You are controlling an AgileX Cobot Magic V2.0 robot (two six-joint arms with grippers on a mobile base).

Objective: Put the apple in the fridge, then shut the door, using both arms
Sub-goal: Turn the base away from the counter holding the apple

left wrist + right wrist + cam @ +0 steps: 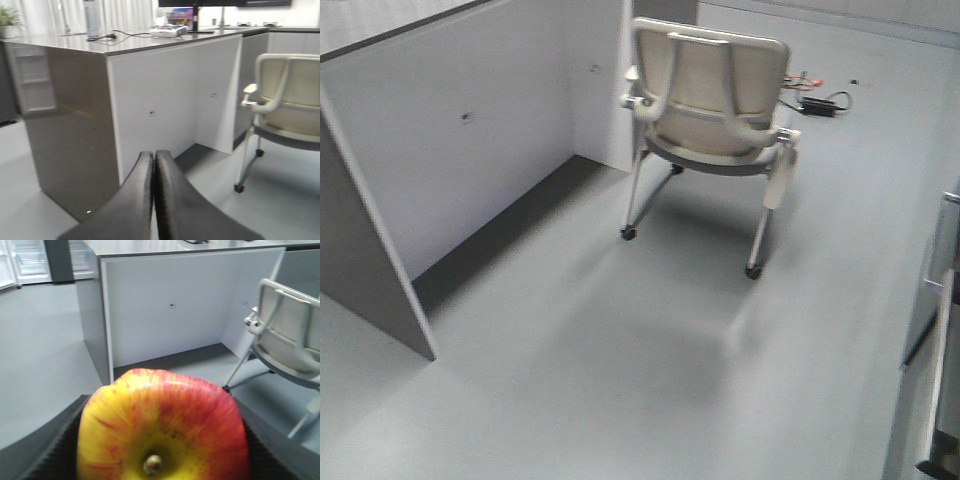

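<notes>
The apple sits clamped in the right gripper, stem end facing the wrist camera. Its ribbed black fingers press against the fruit on both sides, spread just to the apple's width. The left gripper holds nothing, its two dark fingers pressed together along their length. Beyond both stand a grey-and-white desk and a cream wheeled chair, on a pale grey floor.
</notes>
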